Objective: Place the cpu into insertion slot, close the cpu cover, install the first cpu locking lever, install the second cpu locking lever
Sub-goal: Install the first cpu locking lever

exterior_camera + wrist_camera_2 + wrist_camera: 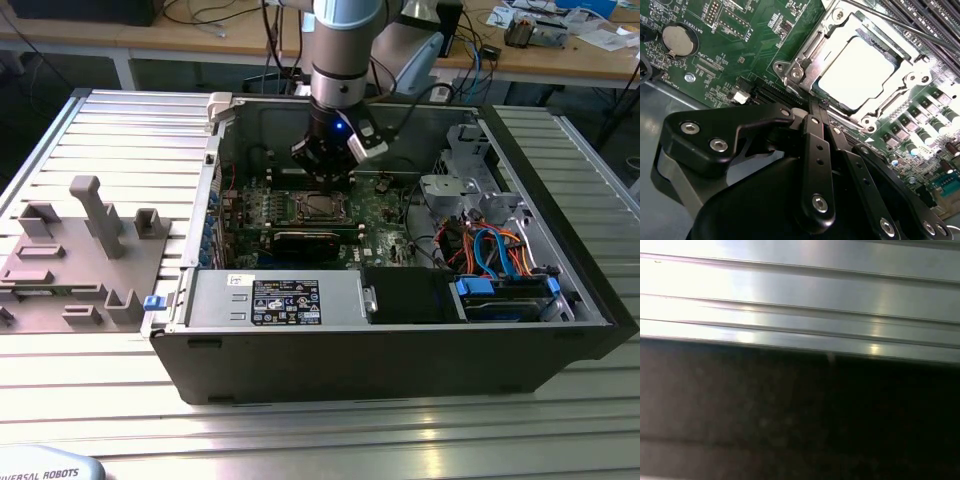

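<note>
In the second wrist view the cpu [857, 72] lies flat in the insertion slot [799, 70], its pale silver top showing. The cpu cover [890, 97] is down around it as a shiny metal frame. A thin lever rod [900, 27] runs along the far side of the socket. My gripper [816, 109] is shut, its black fingers [812, 150] meeting at the socket's near edge with nothing visible between them. In the exterior view the gripper [328, 172] hangs just above the socket [322, 207] on the green motherboard [385, 215].
The open computer case [400, 330] surrounds the board, with its power supply [280, 300] at the front and a drive cage with cables [490, 250] at the exterior view's right. A grey fixture [90, 250] stands on the ribbed table. Memory slots [935, 25] run beside the socket.
</note>
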Motion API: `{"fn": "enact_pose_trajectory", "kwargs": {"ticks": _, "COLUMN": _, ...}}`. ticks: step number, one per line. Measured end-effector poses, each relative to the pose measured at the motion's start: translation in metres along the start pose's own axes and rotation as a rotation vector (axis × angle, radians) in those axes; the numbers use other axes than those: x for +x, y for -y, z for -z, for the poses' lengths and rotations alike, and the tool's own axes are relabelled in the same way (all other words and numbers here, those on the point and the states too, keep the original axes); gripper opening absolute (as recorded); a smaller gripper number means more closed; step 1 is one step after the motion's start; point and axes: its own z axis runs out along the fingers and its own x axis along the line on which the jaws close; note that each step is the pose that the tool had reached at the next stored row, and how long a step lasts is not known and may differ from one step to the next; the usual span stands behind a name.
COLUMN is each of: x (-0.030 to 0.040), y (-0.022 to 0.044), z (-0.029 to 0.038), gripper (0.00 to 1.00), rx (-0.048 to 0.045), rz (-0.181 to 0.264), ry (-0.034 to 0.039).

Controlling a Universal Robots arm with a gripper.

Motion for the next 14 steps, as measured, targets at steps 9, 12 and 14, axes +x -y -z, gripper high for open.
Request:
{"fn": "enact_pose_trajectory", "kwargs": {"ticks": 9, "x": -0.0037, "y": 0.0004, "z": -0.0011, "gripper": 0.11, "rx": 0.0013, "rz": 0.000, "ry": -0.0009}}
{"fn": "enact_pose_trajectory", "kwargs": {"ticks": 12, "x": -0.0038, "y": -0.0001, "z": -0.0007, "gripper": 0.11, "rx": 0.0011, "rz": 0.000, "ry": -0.0001}}
{"fn": "enact_pose_trajectory", "kwargs": {"ticks": 14, "x": -0.0039, "y": -0.0004, "z": 0.0007, "gripper": 0.11, "rx": 0.0015, "rz": 0.000, "ry": 0.0011}}
